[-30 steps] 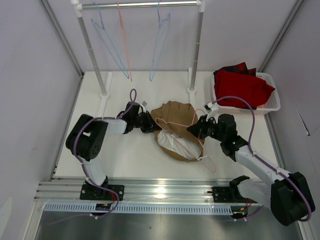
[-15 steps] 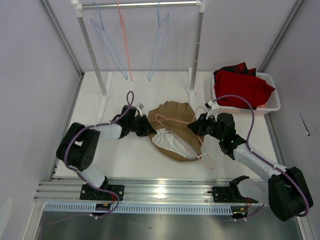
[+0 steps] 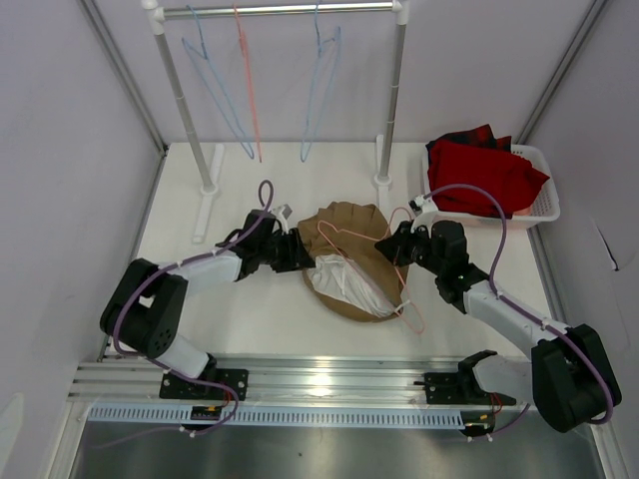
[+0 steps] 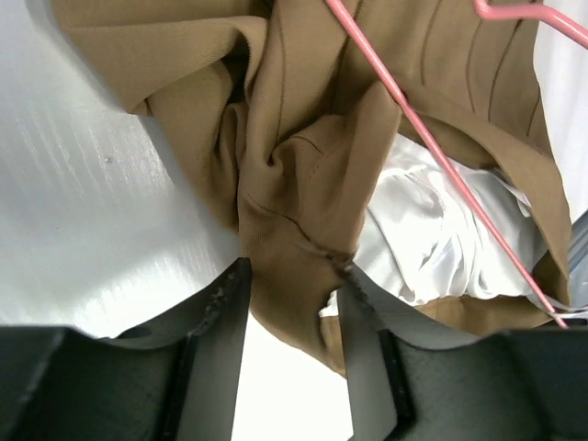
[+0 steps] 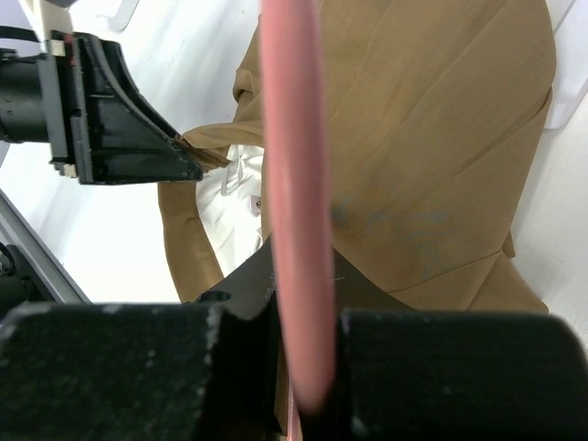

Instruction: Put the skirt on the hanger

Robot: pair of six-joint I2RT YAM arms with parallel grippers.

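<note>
I found the left gripper (image 4: 289, 276) parted around a fold of the skirt (image 3: 347, 228) and the right gripper (image 5: 299, 294) clamped on the hanger (image 4: 413, 119), whose wire lay across the skirt on the table (image 3: 250, 319). In my judgement, the opening needed holding taut while the wire was fed inside.

The skirt (image 3: 349, 257) lies mid-surface (image 3: 260, 319), the hanger (image 4: 404, 103) across its top. My left tool (image 3: 298, 253) meets the skirt's 9 o'clock edge; my right tool (image 3: 391, 249) sits at 3 o'clock, on the hanger. A basket (image 3: 540, 207) stands at 2 o'clock, a rack (image 3: 395, 100) behind at 12 o'clock.
</note>
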